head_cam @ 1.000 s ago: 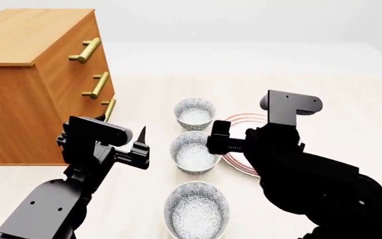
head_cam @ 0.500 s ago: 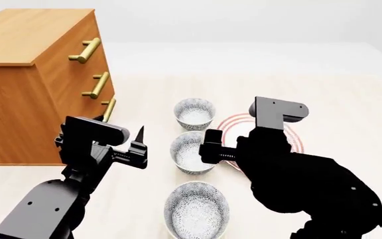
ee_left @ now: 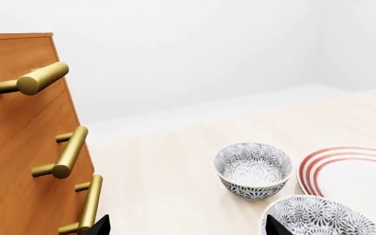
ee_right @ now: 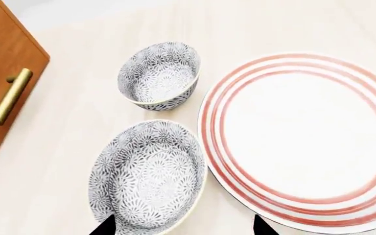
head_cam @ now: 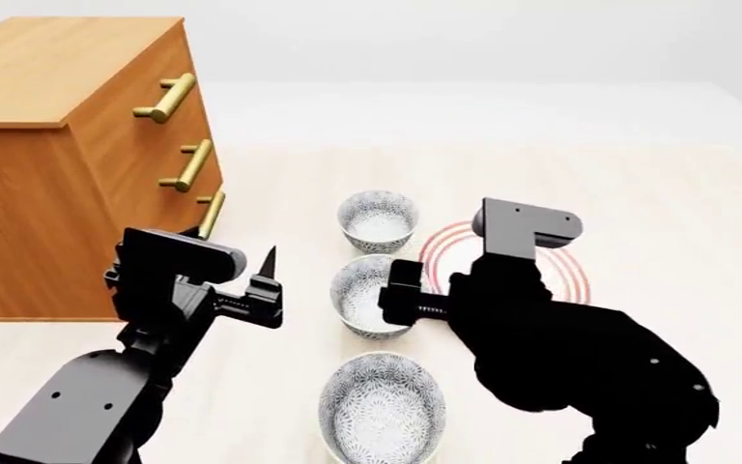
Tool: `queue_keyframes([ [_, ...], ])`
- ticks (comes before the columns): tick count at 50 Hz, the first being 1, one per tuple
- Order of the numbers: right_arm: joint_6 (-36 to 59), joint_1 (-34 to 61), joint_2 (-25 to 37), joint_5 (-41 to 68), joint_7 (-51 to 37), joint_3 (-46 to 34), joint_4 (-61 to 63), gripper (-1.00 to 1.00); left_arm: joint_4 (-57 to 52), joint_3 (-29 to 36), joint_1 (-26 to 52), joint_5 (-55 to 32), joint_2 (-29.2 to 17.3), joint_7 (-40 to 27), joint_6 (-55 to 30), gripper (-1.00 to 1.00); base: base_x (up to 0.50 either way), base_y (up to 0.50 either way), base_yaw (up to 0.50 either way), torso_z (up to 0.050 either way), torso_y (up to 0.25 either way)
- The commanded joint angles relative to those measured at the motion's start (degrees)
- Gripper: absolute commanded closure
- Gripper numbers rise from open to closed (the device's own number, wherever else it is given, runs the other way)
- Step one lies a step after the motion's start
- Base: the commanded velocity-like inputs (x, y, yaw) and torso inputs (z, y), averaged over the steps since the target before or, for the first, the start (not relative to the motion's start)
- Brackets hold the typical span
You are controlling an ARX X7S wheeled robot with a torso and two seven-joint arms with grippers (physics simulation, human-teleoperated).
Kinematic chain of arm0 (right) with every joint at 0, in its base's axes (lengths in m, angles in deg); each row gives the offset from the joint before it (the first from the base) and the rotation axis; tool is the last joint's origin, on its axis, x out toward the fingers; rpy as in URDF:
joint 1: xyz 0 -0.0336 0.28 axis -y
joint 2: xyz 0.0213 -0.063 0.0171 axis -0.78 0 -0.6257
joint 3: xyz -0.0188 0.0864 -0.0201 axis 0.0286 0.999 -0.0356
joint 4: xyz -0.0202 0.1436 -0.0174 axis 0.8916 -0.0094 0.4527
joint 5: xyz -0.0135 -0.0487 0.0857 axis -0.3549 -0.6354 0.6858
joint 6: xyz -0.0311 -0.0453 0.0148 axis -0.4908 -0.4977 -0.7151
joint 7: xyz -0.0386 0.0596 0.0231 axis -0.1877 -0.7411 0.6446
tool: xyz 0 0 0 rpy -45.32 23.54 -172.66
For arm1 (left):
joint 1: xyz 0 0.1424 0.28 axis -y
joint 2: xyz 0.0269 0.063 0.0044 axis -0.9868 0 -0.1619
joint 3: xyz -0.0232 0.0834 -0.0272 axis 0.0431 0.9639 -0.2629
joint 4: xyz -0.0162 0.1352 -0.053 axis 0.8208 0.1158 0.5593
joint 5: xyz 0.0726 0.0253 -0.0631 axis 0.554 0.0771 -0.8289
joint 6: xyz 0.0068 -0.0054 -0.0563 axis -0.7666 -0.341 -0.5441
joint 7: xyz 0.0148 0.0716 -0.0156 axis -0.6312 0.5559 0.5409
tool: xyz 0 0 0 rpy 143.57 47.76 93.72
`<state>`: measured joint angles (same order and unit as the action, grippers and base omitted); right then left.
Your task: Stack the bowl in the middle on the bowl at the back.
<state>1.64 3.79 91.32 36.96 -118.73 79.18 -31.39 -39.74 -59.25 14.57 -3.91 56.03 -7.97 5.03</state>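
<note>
Starting with the left wrist view, the bowl at the back [ee_left: 252,169] is seen standing alone on the pale table [ee_left: 168,171], beside the red-ringed plate [ee_left: 354,174], with the wooden drawer chest [ee_left: 25,161] and its brass handles close by. Only two dark tips of the left gripper [ee_left: 184,226] are shown, set wide apart and holding nothing.

From the head view, three alike bowls are lined toward the table's far edge; the bowl in the middle [head_cam: 364,290], white with dense grey-blue lace, sits between the others. The right gripper [head_cam: 400,290] is held at its rim, probably to grasp it.

From the right wrist view, the right fingers [ee_right: 104,227] are spread, one tip over the middle bowl, nothing clamped.
</note>
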Motion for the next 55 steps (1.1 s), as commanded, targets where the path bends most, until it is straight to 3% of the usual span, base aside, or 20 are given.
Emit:
queue_keyframes([
  [1,-3.3,0.2,1.0,-1.8,2.5,-2.5,-1.9,-1.0,1.0,0.0,0.2,-0.1,-0.2,-0.1,0.5,-1.0,0.0,0.0,0.0,0.0,0.0],
  [55,-14.4,2.4,1.5,-7.2,10.6,-10.4,-12.9,-1.0,4.3,-0.5,0.7,-0.4,-1.2,-0.9,2.2,-1.0,0.0,0.0,0.0,0.0,0.0],
])
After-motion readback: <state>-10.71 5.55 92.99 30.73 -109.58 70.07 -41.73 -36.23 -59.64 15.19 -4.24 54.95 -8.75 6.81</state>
